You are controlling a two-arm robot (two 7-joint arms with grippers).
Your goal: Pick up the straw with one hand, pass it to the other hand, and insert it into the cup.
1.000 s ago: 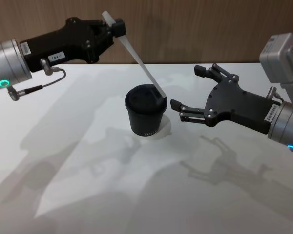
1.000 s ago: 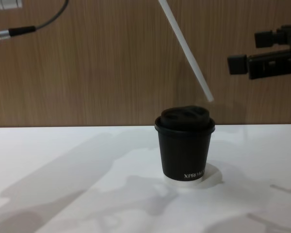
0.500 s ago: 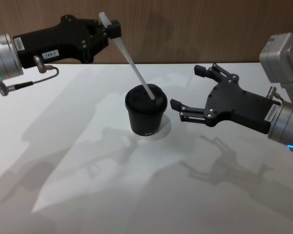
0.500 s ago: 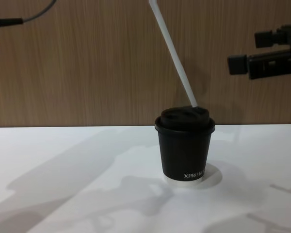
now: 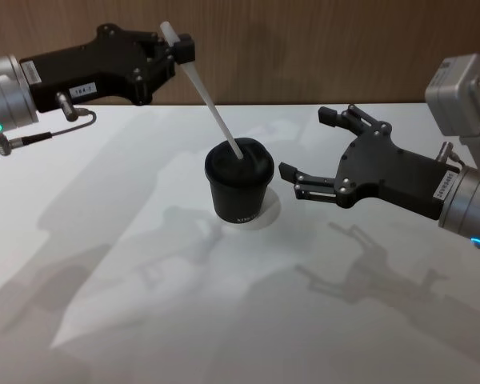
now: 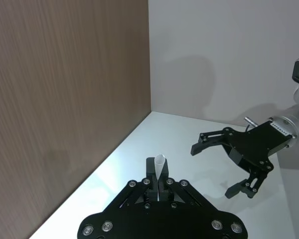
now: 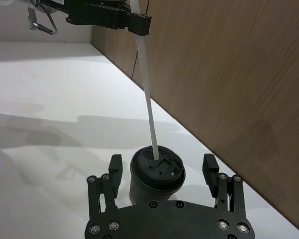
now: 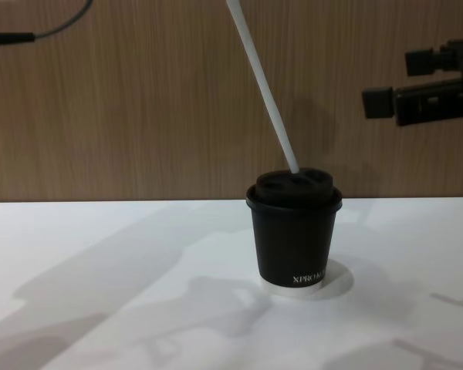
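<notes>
The black cup with its domed lid stands upright mid-table, also in the chest view and the right wrist view. The white straw slants down from upper left, its lower tip on the lid's top. My left gripper, up and to the left of the cup, is shut on the straw's upper end. My right gripper hangs open just right of the cup, its fingers pointing toward it without touching.
The white table runs up to a wood-panelled wall close behind the cup. A cable loops under the left wrist. Bare tabletop lies in front of and to the left of the cup.
The left gripper shifted slightly left, and the straw's lower tip swung from beyond the lid's right edge onto the lid's top. The right gripper stayed put.
</notes>
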